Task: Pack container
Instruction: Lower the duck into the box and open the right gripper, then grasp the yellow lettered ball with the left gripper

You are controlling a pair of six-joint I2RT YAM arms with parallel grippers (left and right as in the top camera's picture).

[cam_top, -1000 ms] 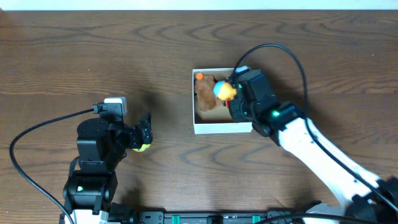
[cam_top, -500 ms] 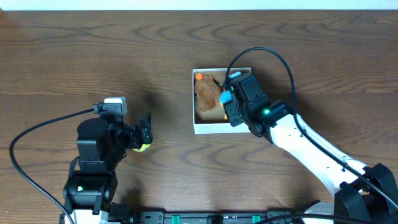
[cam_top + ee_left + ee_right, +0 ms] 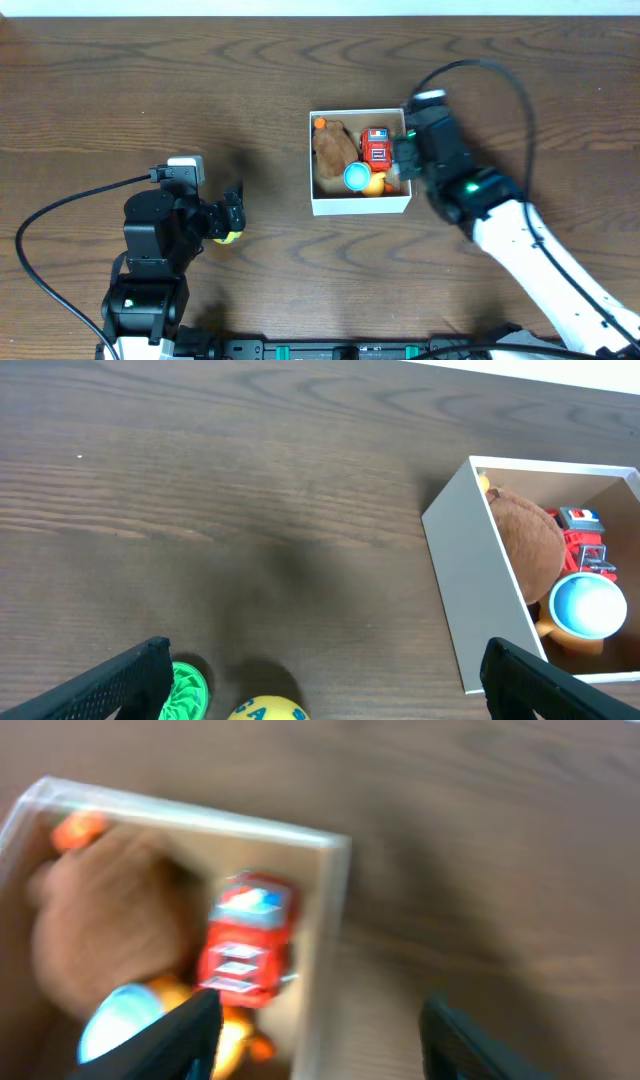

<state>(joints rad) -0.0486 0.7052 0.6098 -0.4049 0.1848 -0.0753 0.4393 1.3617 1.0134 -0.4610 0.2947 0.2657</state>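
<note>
Overhead view: right gripper, jaws spread and empty, hangs over the right wall of the container at mid-table, which holds a brown plush and a red fire truck. Well left, the left gripper, fingers parted, sits by a yellow ball.

We see soft, even light across the bench in the overhead view. In the left wrist view a faint dark shadow lies left of the container. Our right wrist view is smeared with blur; the other two are sharp.
</note>
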